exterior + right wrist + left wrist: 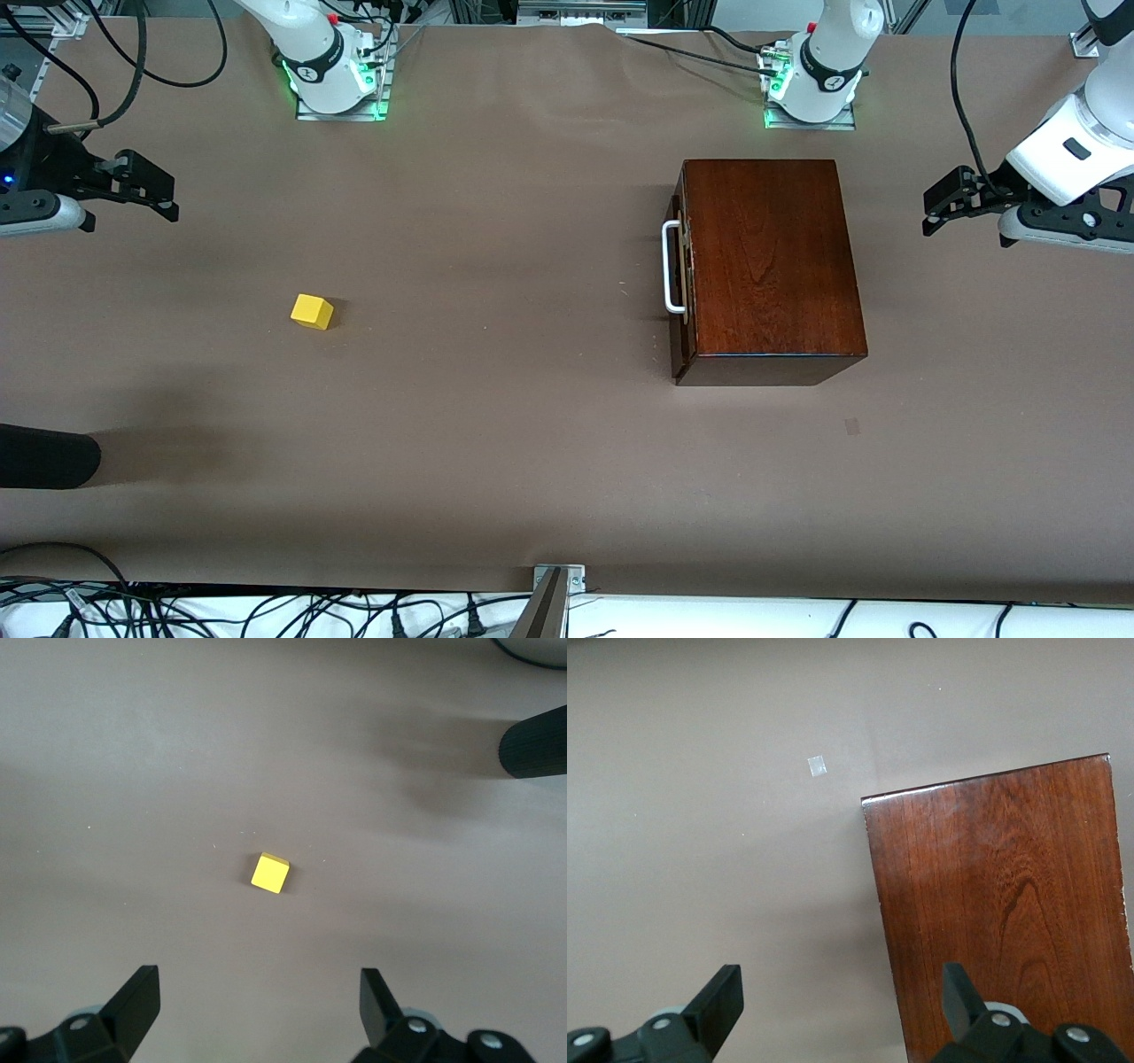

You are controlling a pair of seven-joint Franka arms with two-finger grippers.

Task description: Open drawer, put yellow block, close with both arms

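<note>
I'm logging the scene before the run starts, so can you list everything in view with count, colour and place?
wooden box: one, dark mahogany, toward the left arm's end of the table, drawer shut.
handle: one, white, on the drawer front facing the yellow block.
yellow block: one, bright yellow, on the table toward the right arm's end, apart from the box.
table: one, brown covering.
dark rounded object: one, black, at the table edge nearer the camera than the block.
left gripper: open, above the table beside the box, waiting.
right gripper: open, above the table's end, waiting.

White arms (1076,146), black hands (952,199)
</note>
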